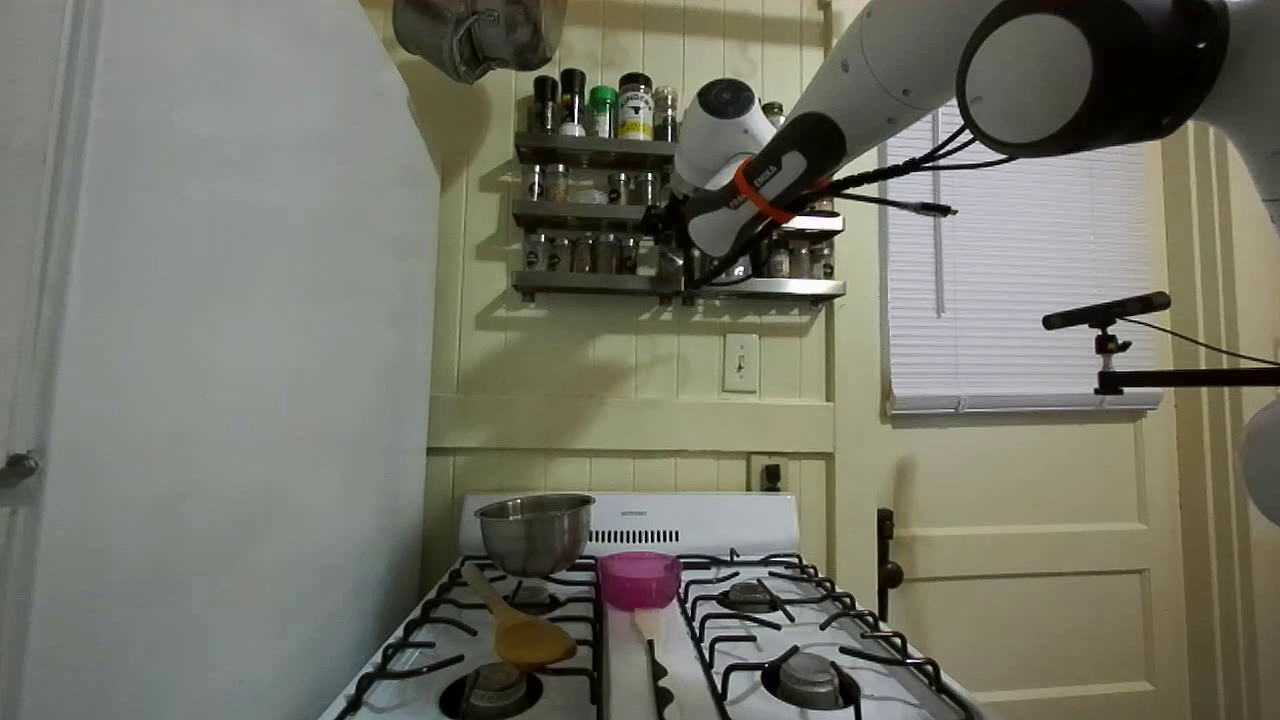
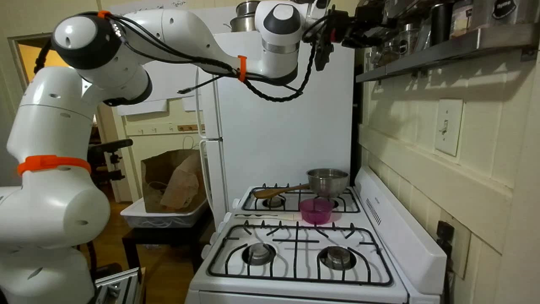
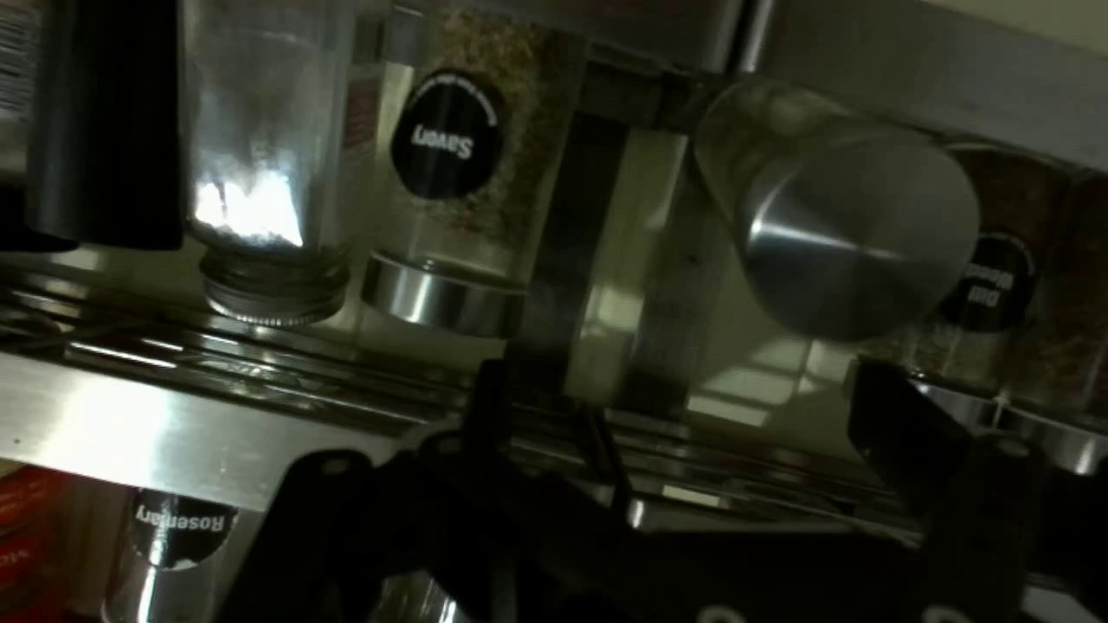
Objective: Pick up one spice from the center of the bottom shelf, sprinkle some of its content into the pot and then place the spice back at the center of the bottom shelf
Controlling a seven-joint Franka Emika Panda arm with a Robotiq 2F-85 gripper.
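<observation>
claw (image 3: 681, 381) spread near one tilted jar (image 3: 857, 234), one pot (image 1: 535, 540) and one pink cup (image 1: 640, 583) below

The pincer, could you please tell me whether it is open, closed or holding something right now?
Pincer: open, holding nothing; in the wrist view its fingers stand well apart.
</observation>
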